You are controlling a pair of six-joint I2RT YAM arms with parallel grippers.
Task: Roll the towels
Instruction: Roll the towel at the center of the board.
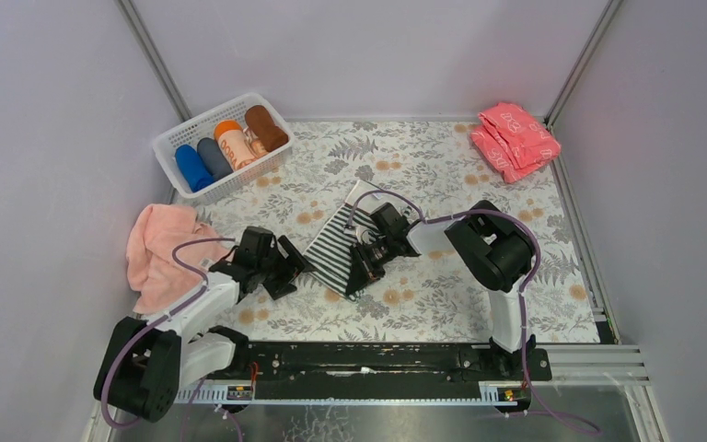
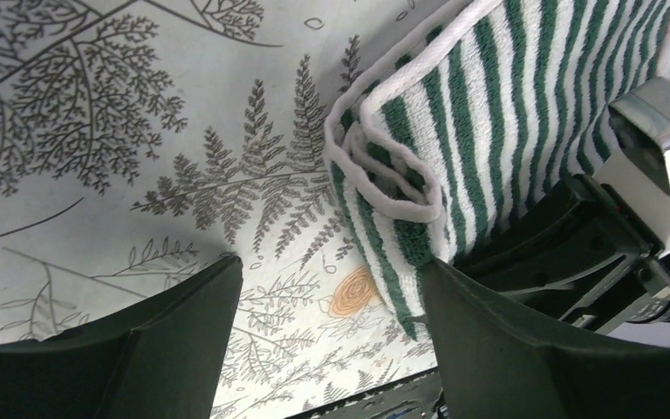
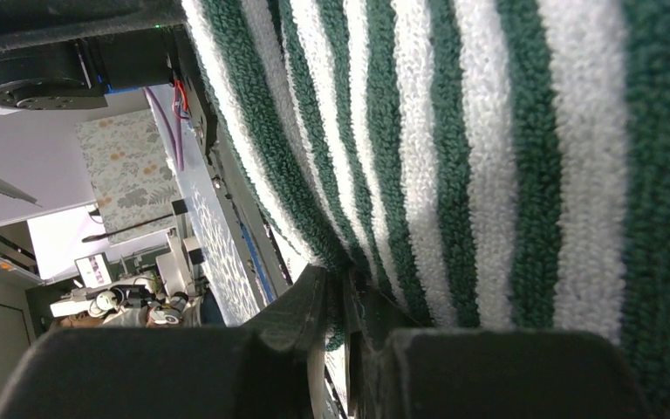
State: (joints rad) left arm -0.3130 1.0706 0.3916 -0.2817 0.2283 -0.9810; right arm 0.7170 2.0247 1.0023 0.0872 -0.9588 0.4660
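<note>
Tightness counts: I'm pinching the striped towel (image 1: 331, 250) in the right end effector (image 3: 340, 292); the left end effector (image 2: 327, 266) is gaping open just beside it.

Folded striped towel (image 2: 488, 105) lay at the spread left claw (image 2: 327, 271).
The claw's two dark fingers (image 2: 140, 349) stood wide apart low over the fern-printed table (image 2: 96, 131). One finger was just beside the green-and-white towel's doubled-over, white-hemmed corner. Part of the right arm (image 2: 654, 148) sat on the towel at the right.

Left hand (image 2: 327, 271) low, fingers spread wide, right hand (image 3: 338, 279) fingers pinched nearly together, both arms reaching inward
</note>
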